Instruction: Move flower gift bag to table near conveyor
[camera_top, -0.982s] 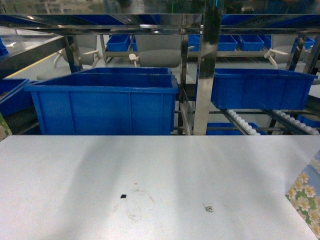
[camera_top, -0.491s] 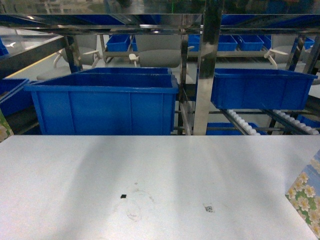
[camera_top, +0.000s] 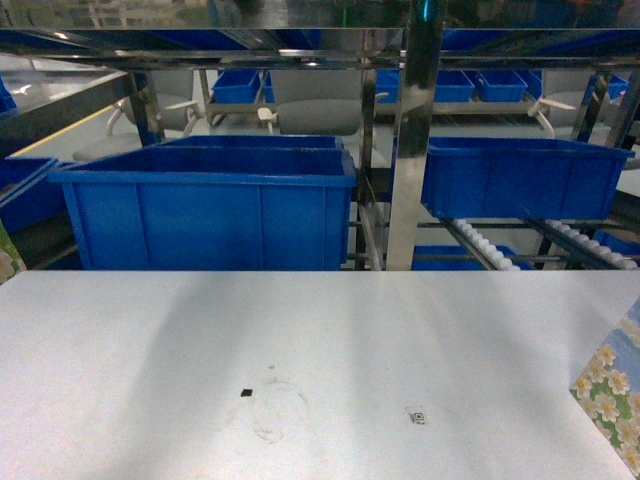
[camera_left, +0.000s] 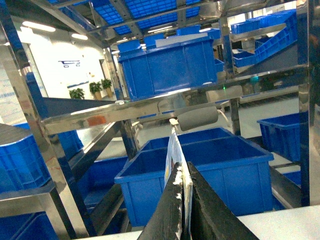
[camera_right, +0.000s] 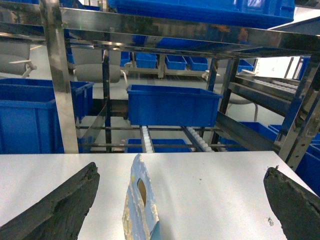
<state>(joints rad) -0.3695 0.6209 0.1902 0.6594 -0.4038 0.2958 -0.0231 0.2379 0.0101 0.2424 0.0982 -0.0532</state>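
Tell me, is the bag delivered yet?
Nearly, it seems. One bag stands on the table before the conveyor, inside the open right gripper. The left gripper is shut on a paper edge, perhaps another bag. Left: pulling the arms away.

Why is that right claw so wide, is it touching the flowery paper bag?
Apart. In the right wrist view the flower gift bag stands between the right claw's spread fingers, with bare table showing either side.
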